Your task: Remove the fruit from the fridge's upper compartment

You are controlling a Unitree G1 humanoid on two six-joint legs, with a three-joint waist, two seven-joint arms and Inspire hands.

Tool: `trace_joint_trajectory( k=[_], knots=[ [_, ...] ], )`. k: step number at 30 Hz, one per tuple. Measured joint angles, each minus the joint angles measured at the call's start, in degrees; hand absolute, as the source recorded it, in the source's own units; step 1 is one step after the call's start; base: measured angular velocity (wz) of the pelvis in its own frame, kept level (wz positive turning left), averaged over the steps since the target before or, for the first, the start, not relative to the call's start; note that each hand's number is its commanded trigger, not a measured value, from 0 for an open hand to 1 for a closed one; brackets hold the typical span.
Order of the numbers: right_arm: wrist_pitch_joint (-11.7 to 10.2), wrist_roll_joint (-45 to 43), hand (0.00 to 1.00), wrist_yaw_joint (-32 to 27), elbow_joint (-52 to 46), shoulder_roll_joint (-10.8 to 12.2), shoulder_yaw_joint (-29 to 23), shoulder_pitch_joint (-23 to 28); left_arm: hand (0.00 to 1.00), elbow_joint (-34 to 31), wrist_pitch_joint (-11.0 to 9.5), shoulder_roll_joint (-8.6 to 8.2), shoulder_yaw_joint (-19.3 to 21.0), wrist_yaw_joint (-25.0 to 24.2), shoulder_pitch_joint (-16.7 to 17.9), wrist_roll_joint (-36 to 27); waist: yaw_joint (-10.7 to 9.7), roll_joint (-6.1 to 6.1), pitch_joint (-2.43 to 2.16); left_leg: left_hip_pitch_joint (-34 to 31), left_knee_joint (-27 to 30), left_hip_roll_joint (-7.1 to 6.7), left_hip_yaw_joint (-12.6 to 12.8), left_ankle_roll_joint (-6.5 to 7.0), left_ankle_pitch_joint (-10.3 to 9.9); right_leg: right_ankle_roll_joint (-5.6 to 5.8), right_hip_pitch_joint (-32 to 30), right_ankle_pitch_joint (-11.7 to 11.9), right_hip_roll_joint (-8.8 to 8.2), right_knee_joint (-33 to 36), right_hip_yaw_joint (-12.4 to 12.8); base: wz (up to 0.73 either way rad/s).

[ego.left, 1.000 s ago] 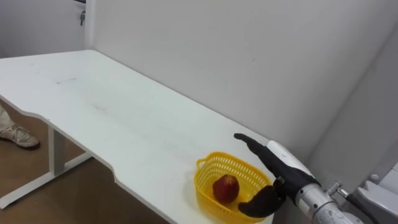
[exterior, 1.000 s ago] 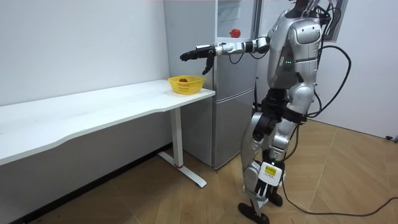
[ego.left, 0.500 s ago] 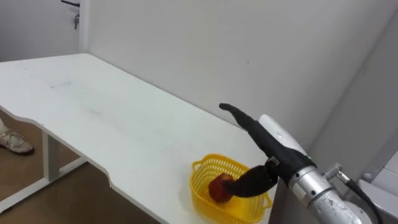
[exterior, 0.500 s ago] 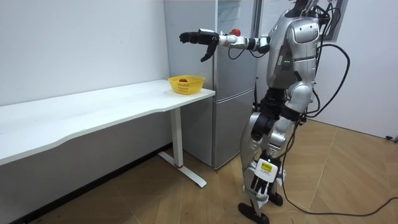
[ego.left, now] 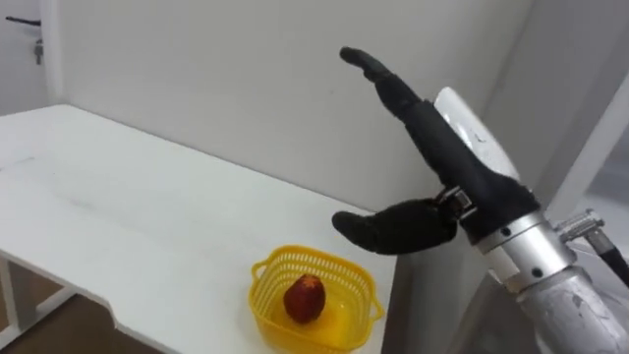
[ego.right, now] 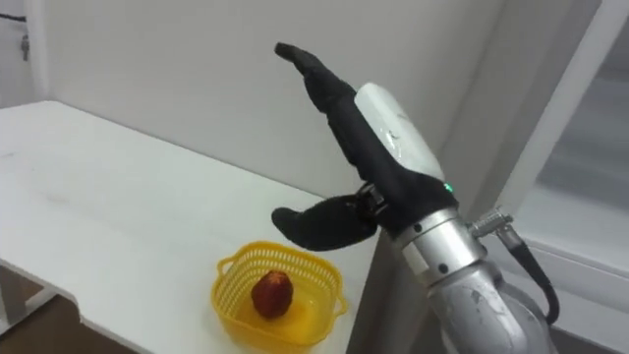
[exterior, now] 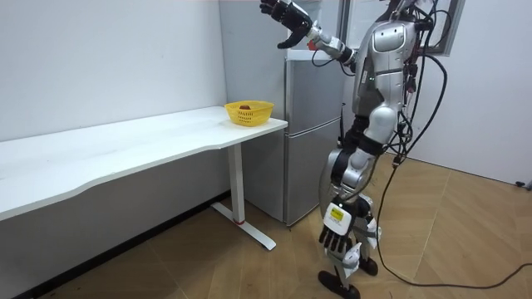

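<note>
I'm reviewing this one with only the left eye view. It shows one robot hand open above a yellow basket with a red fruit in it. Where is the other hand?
Observer: In the room view the left robot hand hangs low beside the leg.
Operator: How high is the right one over the basket?
Observer: The right robot hand is up at about head height, far above the yellow basket.
Operator: And where does the robot stand?
Observer: Right in front of the silver fridge, which stands against the end of the table where the basket sits.
</note>
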Motion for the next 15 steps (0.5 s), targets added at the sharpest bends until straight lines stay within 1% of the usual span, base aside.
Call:
trace_joint_trajectory(
  k=[1,2,4,6,8,9,10,11,13,14,15],
  knots=[
    [-0.6,0.0,0.00,0.0,-0.7,0.0,-0.1,0.0,0.00,0.0,-0.4,0.02,0.0,0.0,-0.2,0.0,-0.3,0.36,0.00,0.3,-0.2,0.09,0.4,0.00,0.0,0.00,0.0,0.0,0.06,0.0,0.7,-0.18],
    [-1.2,0.0,0.00,0.0,-1.1,0.0,-0.3,-0.1,0.00,0.0,-1.0,0.10,0.0,0.0,-0.3,0.0,-0.9,0.63,-0.03,0.4,-0.3,0.13,0.8,0.00,0.0,0.00,0.0,0.0,0.08,0.0,0.8,-0.13],
    [-1.2,0.0,0.00,0.0,-2.6,0.0,-1.1,-0.1,0.00,0.6,-2.1,0.14,0.0,0.2,-0.3,-0.2,-1.7,0.89,-0.14,0.8,-0.9,0.17,1.2,0.01,0.0,0.00,0.0,0.0,0.10,0.0,1.0,-0.10],
    [-1.4,0.1,0.00,-0.9,-5.3,0.0,-2.3,-0.1,0.00,1.1,-2.4,0.10,0.0,0.4,-0.3,-0.3,-2.5,1.03,-0.18,1.0,-1.2,0.21,1.2,0.03,0.0,0.00,-0.1,0.0,0.19,0.0,1.9,-0.11],
    [-3.3,0.9,0.00,-2.6,-7.7,-0.1,-4.6,-0.1,0.00,2.2,-3.2,0.02,0.0,0.9,-0.2,-0.3,-3.7,1.38,-0.26,1.9,-1.4,0.39,2.0,0.03,0.0,0.00,0.4,0.0,0.32,0.0,2.6,-0.09],
    [-3.8,1.0,0.00,-3.0,-8.2,-0.1,-5.4,-0.1,0.00,2.4,-3.3,-0.05,0.0,0.9,-0.2,-0.3,-3.9,1.49,-0.19,2.2,-1.5,0.44,2.1,0.04,0.0,0.00,0.5,0.0,0.35,0.0,2.7,-0.11],
    [-4.9,1.0,0.00,-4.2,-9.1,-0.1,-6.9,-0.1,0.00,3.1,-3.6,-0.26,0.1,1.0,-0.2,-0.3,-4.5,1.75,-0.07,2.8,-1.9,0.54,2.4,0.04,0.0,0.00,0.9,0.0,0.41,-0.1,2.9,-0.10],
    [-6.0,1.0,0.00,-5.5,-9.9,-0.1,-8.4,-0.1,0.00,3.5,-3.8,-0.51,0.4,1.0,-0.2,-0.3,-4.9,2.00,-0.11,3.0,-2.0,0.67,2.7,0.03,0.0,0.00,0.9,0.0,0.49,0.0,3.3,-0.12],
    [-7.5,0.8,0.00,-7.6,-10.6,-0.1,-10.7,0.0,0.00,3.5,-4.3,-0.57,0.5,1.2,-0.2,-0.3,-5.7,2.23,-0.04,3.2,-2.2,0.81,3.0,0.01,0.0,0.00,0.9,0.0,0.61,-0.1,3.8,-0.10],
    [-7.8,0.7,0.00,-8.7,-10.9,-0.1,-11.9,0.0,0.00,3.4,-4.5,-0.79,0.6,1.7,0.2,-0.3,-6.5,2.58,-0.08,3.4,-2.3,0.84,3.1,0.00,0.0,0.00,1.0,0.0,0.64,-0.1,3.8,-0.05],
    [-8.0,0.7,0.00,-9.3,-11.0,-0.1,-12.4,0.0,0.00,3.4,-4.5,-0.99,0.6,2.0,0.3,-0.3,-6.8,2.83,-0.18,3.5,-2.5,0.83,3.1,0.00,0.0,0.00,1.1,0.0,0.64,-0.1,3.8,0.00]
  ],
)
